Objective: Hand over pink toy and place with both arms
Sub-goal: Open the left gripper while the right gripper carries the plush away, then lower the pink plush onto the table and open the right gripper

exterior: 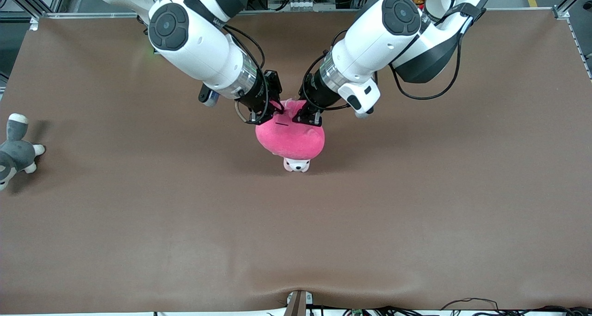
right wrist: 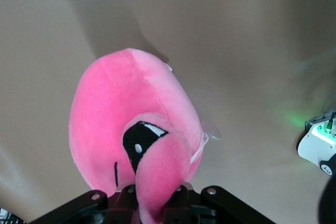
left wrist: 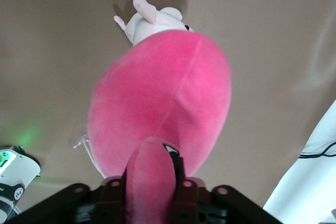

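Note:
The pink toy (exterior: 291, 139) hangs between both grippers over the middle of the table, its mouth line turned up toward the arms. My right gripper (exterior: 269, 111) is shut on one eye stalk, which fills its jaws in the right wrist view (right wrist: 157, 187). My left gripper (exterior: 309, 117) is opening around the other stalk, seen in the left wrist view (left wrist: 150, 167). The toy's round body shows in both wrist views (left wrist: 163, 103) (right wrist: 126, 108). The two grippers are close together above the toy.
A small pale pink-and-white puppy plush (exterior: 296, 164) lies on the table right under the pink toy; it also shows in the left wrist view (left wrist: 152, 22). A grey-and-white plush animal (exterior: 16, 151) lies at the right arm's end of the brown table (exterior: 416, 214).

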`<state>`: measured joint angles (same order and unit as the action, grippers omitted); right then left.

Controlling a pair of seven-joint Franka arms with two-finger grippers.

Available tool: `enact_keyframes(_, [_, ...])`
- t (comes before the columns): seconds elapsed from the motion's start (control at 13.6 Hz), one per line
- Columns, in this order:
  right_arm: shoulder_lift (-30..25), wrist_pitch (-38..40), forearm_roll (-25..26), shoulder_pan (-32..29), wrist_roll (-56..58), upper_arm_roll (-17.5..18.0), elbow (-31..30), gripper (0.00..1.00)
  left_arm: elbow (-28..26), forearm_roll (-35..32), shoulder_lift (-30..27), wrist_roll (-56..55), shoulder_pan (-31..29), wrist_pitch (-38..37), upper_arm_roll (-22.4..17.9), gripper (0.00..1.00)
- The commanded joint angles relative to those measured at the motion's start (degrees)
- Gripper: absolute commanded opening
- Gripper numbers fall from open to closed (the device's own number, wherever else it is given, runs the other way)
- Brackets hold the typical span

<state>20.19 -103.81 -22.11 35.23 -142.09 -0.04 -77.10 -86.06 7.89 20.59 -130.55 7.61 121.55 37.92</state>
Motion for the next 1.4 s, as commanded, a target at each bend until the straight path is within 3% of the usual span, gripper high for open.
enact_keyframes(0.0, [0.0,2.2,0.9,-1.2,0.7,0.3,0.6,0.0,1.5,-1.6,-0.4,-0.9,-0.4,-0.4,-1.2,1.0])
enact_keyframes(0.44, [-0.5,13.6,0.4,-12.5,12.8,0.3,5.2,0.0,4.8,-7.4,-2.0,1.9,-5.1,-7.3,-1.3,1.0])
enact_keyframes(0.66, [-0.4,13.6,1.5,-19.6,20.7,0.1,5.1,0.0,4.8,-8.4,-5.5,16.2,-9.7,-14.3,-1.2,1.0])
enact_keyframes(1.03, [1.8,13.7,1.7,-33.4,43.9,0.2,1.0,0.0,4.7,-8.5,-8.0,40.4,-18.1,-23.6,-1.3,1.0])
enact_keyframes(1.33, [8.8,14.2,1.6,-44.0,62.9,0.2,-0.6,0.0,4.8,-8.6,-8.0,53.2,-24.2,-26.4,-1.4,1.0])
